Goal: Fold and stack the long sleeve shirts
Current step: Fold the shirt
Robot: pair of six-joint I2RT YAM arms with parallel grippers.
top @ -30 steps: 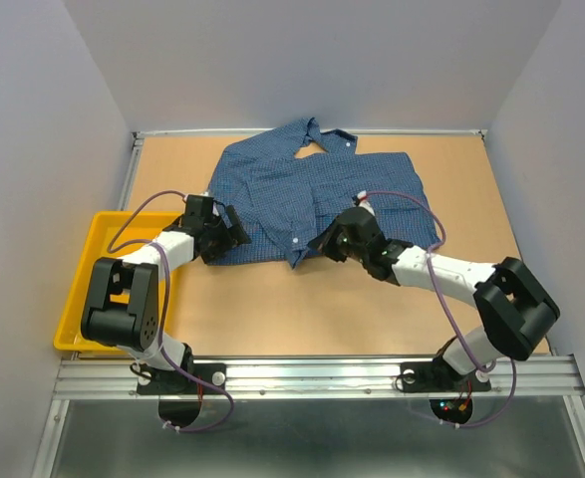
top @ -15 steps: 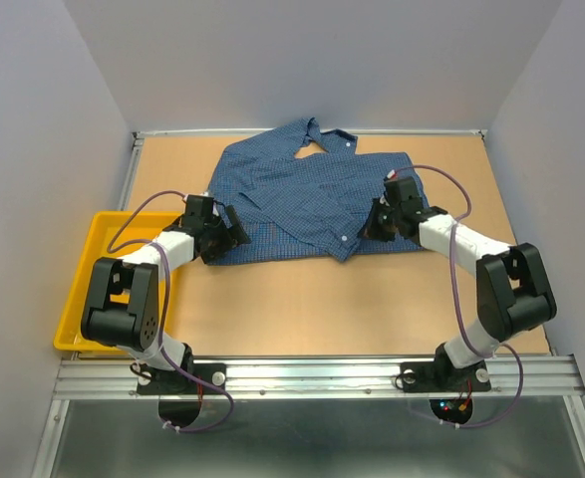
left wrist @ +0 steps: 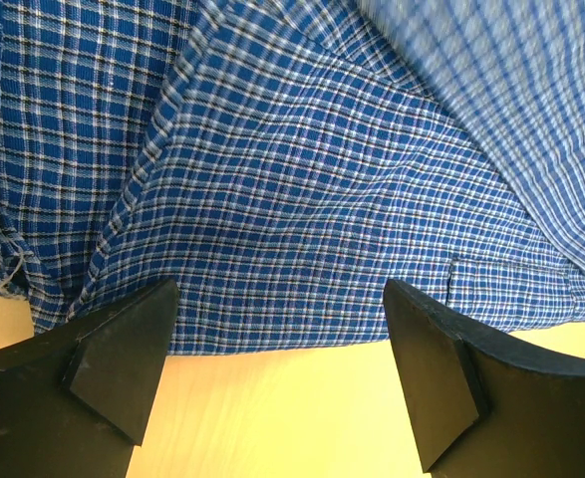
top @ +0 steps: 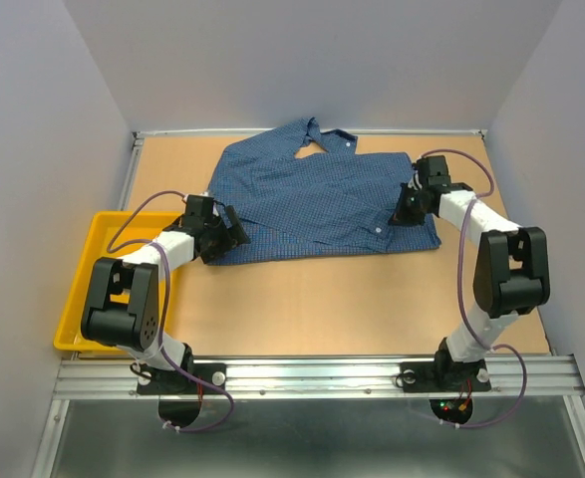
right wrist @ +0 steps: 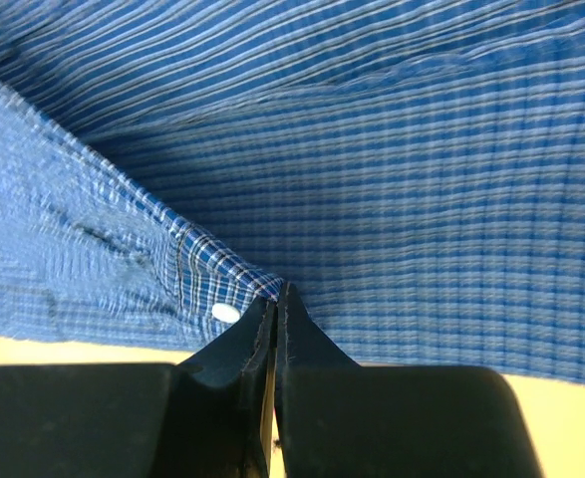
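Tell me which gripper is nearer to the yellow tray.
Left. The left gripper is open at the shirt's shoulder end, near the yellow tray; the right gripper pinches the shirt far across the table.

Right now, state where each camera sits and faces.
Top external: above and behind the bases, looking down on table, shirt, left arm and right arm.
Left wrist: on the left arm, facing the shirt's edge past the open left end effector.
Right wrist: on the right arm, facing shirt fabric pinched in the shut right end effector.
Shared: every view shows the shirt.
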